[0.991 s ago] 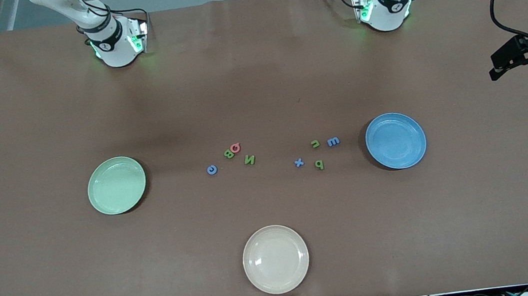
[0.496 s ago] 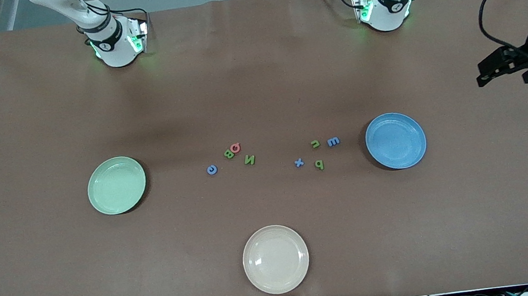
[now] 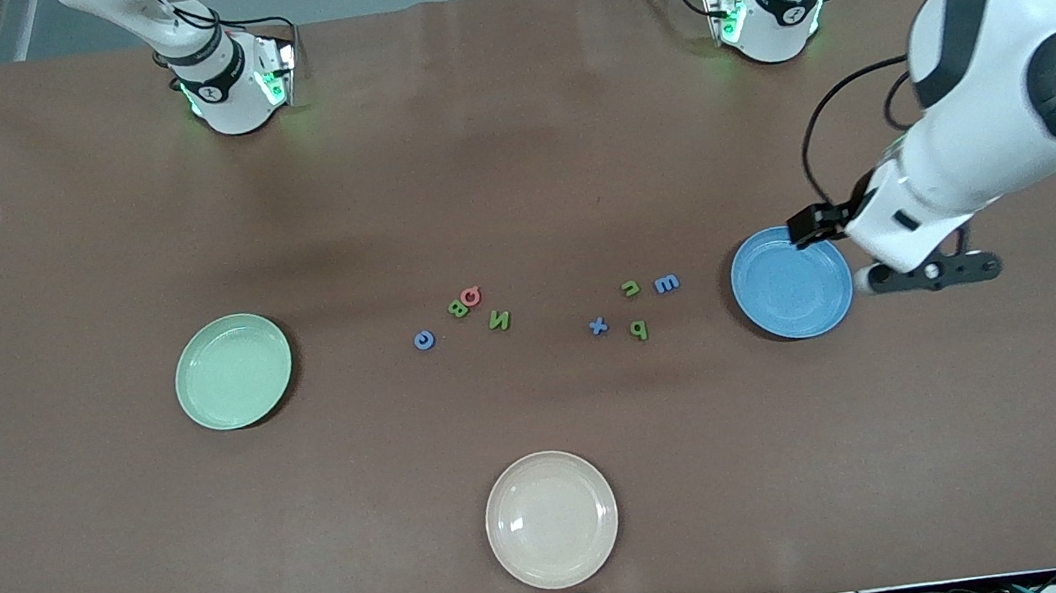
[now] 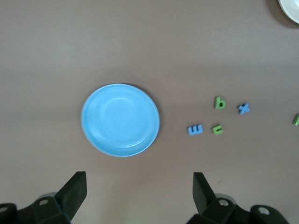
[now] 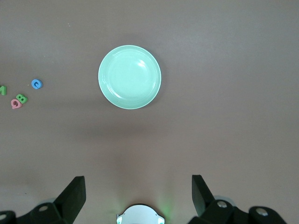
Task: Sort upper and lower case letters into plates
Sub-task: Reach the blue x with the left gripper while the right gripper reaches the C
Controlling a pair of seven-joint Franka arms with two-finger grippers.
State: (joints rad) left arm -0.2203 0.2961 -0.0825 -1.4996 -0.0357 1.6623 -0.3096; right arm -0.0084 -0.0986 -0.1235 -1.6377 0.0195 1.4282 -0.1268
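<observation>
Change: left hand (image 4: 139,196) has swung in above the blue plate (image 3: 791,282), spread wide, empty.
Right hand (image 5: 138,196): waiting, spread, empty, high at the table's edge, away from the green plate (image 3: 233,371).
Letters (image 3: 632,308): all on desk; sorting unstarted.

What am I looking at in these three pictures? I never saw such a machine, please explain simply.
Two white robot arms stand at a brown table. One picture looks down from a high camera facing them; the other two come from cameras on the arms' wrists.

On the table lie a green plate, a blue plate and, nearest the high camera, a cream plate. Between the green and blue plates lie two groups of small coloured letters: capitals toward the green plate, small letters toward the blue.

The left hand hangs open over the table beside the blue plate. The right hand is open too, high up at its arm's end of the table. Neither holds anything.
</observation>
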